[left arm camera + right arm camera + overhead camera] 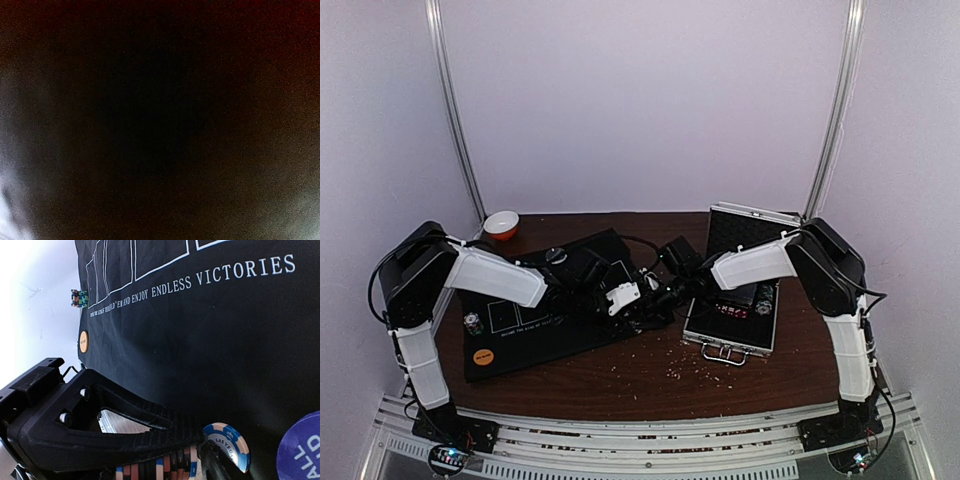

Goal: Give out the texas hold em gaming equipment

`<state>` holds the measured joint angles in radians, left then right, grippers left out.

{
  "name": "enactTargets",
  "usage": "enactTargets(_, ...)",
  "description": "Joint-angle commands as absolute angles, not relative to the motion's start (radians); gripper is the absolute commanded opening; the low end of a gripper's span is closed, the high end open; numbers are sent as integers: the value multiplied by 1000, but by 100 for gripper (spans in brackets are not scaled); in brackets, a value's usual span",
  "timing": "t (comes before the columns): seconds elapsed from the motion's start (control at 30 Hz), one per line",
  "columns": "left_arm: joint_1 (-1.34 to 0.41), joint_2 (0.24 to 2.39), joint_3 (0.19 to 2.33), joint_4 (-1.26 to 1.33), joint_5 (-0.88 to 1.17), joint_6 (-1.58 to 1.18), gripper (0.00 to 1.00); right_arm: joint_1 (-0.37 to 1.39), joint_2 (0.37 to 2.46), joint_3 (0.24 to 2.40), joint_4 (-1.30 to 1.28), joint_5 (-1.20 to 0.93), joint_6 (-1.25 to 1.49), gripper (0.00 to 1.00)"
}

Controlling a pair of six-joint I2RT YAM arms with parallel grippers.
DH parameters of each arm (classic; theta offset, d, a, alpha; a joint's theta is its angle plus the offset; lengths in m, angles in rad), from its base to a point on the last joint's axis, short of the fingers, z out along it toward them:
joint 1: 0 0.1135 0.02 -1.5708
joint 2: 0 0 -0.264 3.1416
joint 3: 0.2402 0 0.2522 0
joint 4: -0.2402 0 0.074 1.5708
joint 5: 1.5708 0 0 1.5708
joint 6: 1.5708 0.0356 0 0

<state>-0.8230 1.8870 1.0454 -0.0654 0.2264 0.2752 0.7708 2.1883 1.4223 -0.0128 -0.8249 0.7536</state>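
At mat (535, 335) right edge: left end effector (642, 308) and right end effector (665, 290), tips close together, low over the table (620, 385).

- Left end effector: its fingers are not distinct in the top view, and the left wrist view is dark. Whether it is open or closed cannot be told.
- Right end effector: one black finger (125, 432) shows in the right wrist view, lying along the chip row. Whether it clamps the row cannot be told.
- Chip row (160, 469): striped chips on edge, directly under that finger, over the mat. The chip beside the row is blue and orange with a white centre and marked LAS VEGAS.
- Purple disc (302, 450): flat on the mat, just beside the LAS VEGAS chip, cut off by the frame edge, with white lettering.
- Chip stack (472, 322): upright, at the mat's left edge.
- Orange disc (481, 354): flat on the mat's near left corner, near the chip stack.
- Case (732, 345): silver with black lining, on the table right of the mat, lid raised. Chips show inside it.
- Bowl (501, 224): orange and white, on the table behind the mat's far left corner.
- Mat: black with white printed boxes, and reads ENDLESS VICTORIES.
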Motion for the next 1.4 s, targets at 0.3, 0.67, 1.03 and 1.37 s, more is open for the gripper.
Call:
enactTargets(0.3, -811, 1942, 1066, -335, 113, 200, 0, 799, 2121, 1411, -85, -564, 681, 57)
enactTargets(0.67, -811, 1945, 1057, -331, 78, 215, 0, 751, 2077, 1305, 53, -685, 755, 58)
enactTargets(1.03, -811, 1893, 999, -201, 88, 210, 0, 728, 2070, 1126, 450, -788, 1037, 57)
enactTargets(1.37, -810, 1901, 989, -167, 98, 208, 0, 718, 2038, 1071, 489, -757, 1075, 57)
